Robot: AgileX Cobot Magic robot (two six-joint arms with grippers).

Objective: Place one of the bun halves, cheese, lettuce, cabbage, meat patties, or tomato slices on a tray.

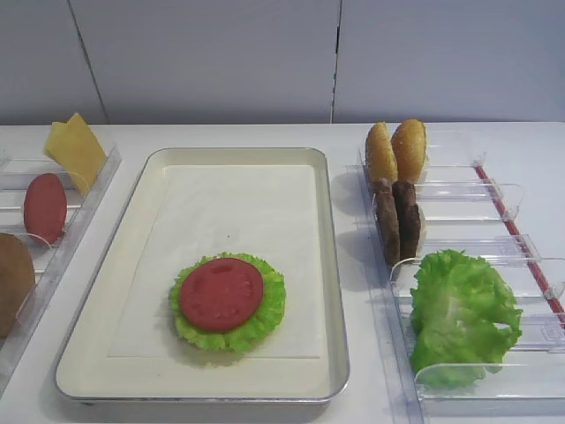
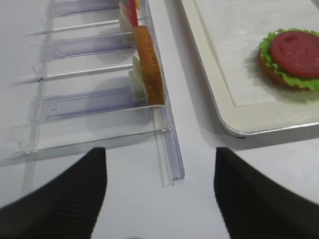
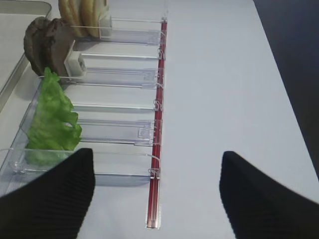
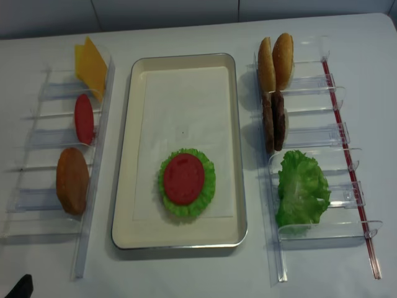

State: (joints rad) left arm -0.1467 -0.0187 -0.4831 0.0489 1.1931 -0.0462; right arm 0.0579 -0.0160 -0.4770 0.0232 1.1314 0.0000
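On the cream tray (image 1: 327, 265) lies a stack: a round green cabbage leaf (image 1: 269, 314) with a red tomato slice (image 1: 222, 293) on top and a brown bun half (image 2: 271, 77) showing under it. The left rack holds cheese (image 1: 77, 150), another tomato slice (image 1: 44, 208) and a bun half (image 2: 149, 69). Two bun halves (image 1: 395, 150), two meat patties (image 1: 397, 219) and lettuce (image 1: 463, 309) stand in the right rack. My left gripper (image 2: 159, 159) hangs open over bare table at the left rack's near end. Open too, my right gripper (image 3: 157, 159) is by the right rack's near end, close to the lettuce (image 3: 52, 122).
Both clear plastic racks (image 4: 37, 205) (image 4: 322, 230) flank the tray, with thin dividers standing up. A red strip (image 3: 158, 124) runs along the right rack's outer side. The tray's paper liner (image 1: 238, 203) is bare behind the stack.
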